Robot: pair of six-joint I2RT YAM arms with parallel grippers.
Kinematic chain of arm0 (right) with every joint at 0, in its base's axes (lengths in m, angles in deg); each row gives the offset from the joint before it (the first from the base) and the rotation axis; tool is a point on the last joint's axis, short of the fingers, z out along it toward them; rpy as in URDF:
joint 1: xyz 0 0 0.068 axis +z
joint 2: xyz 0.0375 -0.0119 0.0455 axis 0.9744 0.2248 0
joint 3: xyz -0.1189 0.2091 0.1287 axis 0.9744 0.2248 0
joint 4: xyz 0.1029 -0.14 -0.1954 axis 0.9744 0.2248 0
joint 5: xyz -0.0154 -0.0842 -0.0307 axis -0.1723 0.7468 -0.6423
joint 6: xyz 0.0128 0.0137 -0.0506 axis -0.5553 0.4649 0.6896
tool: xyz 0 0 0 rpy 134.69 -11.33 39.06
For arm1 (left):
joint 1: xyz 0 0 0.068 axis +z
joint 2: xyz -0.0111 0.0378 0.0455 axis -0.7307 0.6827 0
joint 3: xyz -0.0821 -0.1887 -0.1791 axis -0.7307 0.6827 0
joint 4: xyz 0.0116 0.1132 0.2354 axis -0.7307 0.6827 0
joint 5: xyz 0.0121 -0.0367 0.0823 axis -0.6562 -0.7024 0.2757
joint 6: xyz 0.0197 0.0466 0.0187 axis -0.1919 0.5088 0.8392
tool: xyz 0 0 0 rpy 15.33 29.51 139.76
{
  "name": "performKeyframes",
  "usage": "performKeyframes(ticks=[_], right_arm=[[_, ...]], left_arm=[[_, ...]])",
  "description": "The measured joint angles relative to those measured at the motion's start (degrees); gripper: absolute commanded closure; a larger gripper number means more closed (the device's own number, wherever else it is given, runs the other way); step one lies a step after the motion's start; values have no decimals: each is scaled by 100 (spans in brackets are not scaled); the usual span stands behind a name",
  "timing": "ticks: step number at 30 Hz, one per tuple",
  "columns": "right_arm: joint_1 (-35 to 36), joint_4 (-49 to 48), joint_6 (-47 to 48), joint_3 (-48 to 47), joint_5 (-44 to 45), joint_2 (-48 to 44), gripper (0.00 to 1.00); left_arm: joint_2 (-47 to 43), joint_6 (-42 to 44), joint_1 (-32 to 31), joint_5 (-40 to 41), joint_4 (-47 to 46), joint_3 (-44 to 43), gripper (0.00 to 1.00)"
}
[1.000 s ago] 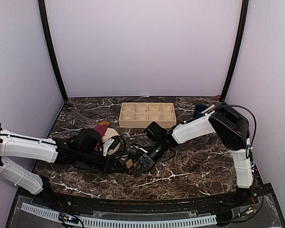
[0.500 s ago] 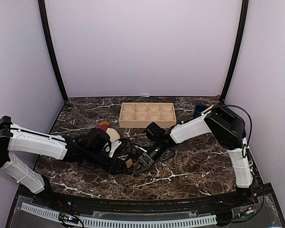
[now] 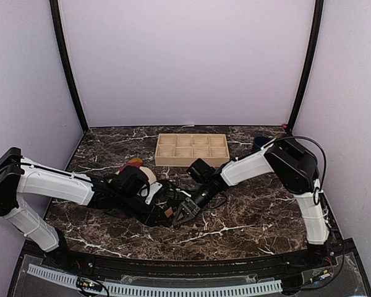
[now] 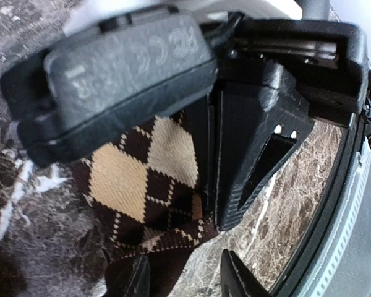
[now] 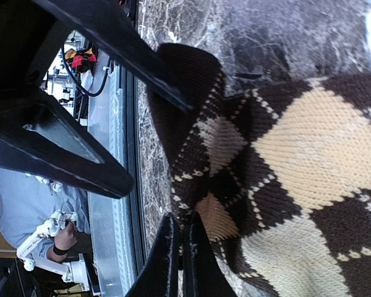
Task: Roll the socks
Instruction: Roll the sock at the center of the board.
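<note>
Left to right. The magenta sock (image 3: 131, 165) lies beside the plate (image 3: 149, 174), partly hidden behind my left arm and well apart from both grippers. I judge it untouched.

At centre, the argyle sock (image 4: 142, 179) lies on the marble table (image 3: 253, 210) between the two grippers. Most of it lies flat and one edge is lifted into a fold. I see no finished roll.

The left gripper (image 4: 184, 279) straddles one end of this sock. Its fingers stand apart, and I see no clamp on the fabric.

The right gripper (image 5: 179, 247) is clenched, with its fingertips pinching the sock's edge.

In my judgement the task is at an early stage. One sock is gripped for its first turn, and the rolling itself and the second sock remain.
</note>
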Motion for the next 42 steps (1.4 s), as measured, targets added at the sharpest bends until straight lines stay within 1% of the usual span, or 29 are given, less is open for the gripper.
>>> performKeyframes(ticks=[10,19,23,32,37,42], right_arm=[[-44,-7,-94,0,-61,81,100],[-85,-7,-96,0,-98,81,100],[-103,-4,-96,0,-101,83,100],[-105,-2,-94,0,-103,83,100],[-105,2,-94,-2,-105,85,100],[-107,17,-90,-24,-122,120,100]], left_arm=[[-643,129,0,444,37,4,58],[-647,63,0,533,57,317,57],[-647,24,0,535,24,391,55],[-518,15,0,531,-87,435,54],[-422,31,0,531,-144,435,55],[-348,74,0,520,-173,435,60]])
